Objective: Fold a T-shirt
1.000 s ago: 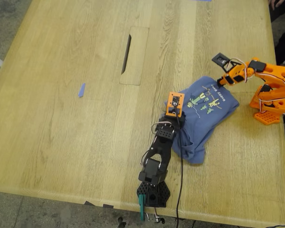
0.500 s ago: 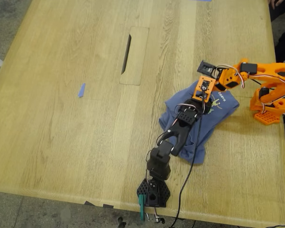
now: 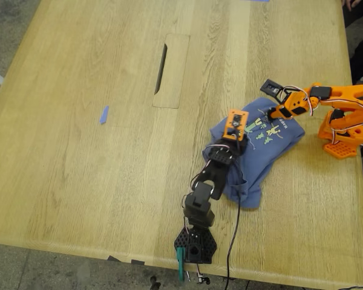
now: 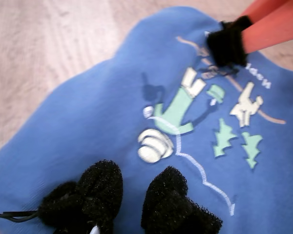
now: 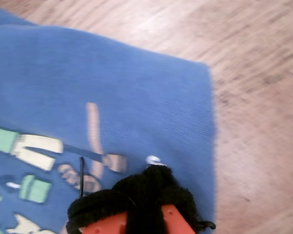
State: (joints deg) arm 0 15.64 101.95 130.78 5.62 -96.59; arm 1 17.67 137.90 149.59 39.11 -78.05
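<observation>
Where the wooden table (image 3: 78,181) narrows toward the exterior view's right, you will find the T-shirt (image 3: 263,151) lying in a rumpled, partly folded heap, its printed side up, with the green-and-yellow figure print (image 3: 261,130) facing the camera. One bunched corner of the cloth trails toward the near edge of the table, just beside the black arm.

My first gripper (image 4: 132,187) belongs to that black arm, which rises from a base at the near edge in the exterior view. In the first wrist view its two foam-padded fingertips (image 4: 100,183) stand apart with bare blue cloth showing between them, so the jaws are parted and hold nothing; they sit low over the shirt, just short of the print, though you cannot tell whether the pads touch the fabric.

My second gripper (image 5: 146,195) belongs to the orange arm, whose base sits at the exterior view's right, beside the shirt. In the second wrist view its black padded tip lies at the upper part of the print, near the shirt's far edge. The pads appear pressed together, but whether any cloth is pinched between them you cannot tell from these views.

A small blue strip (image 3: 103,114) lies well apart on the exterior view's left, and a cable slot (image 3: 171,70) is set into the tabletop farther back.
</observation>
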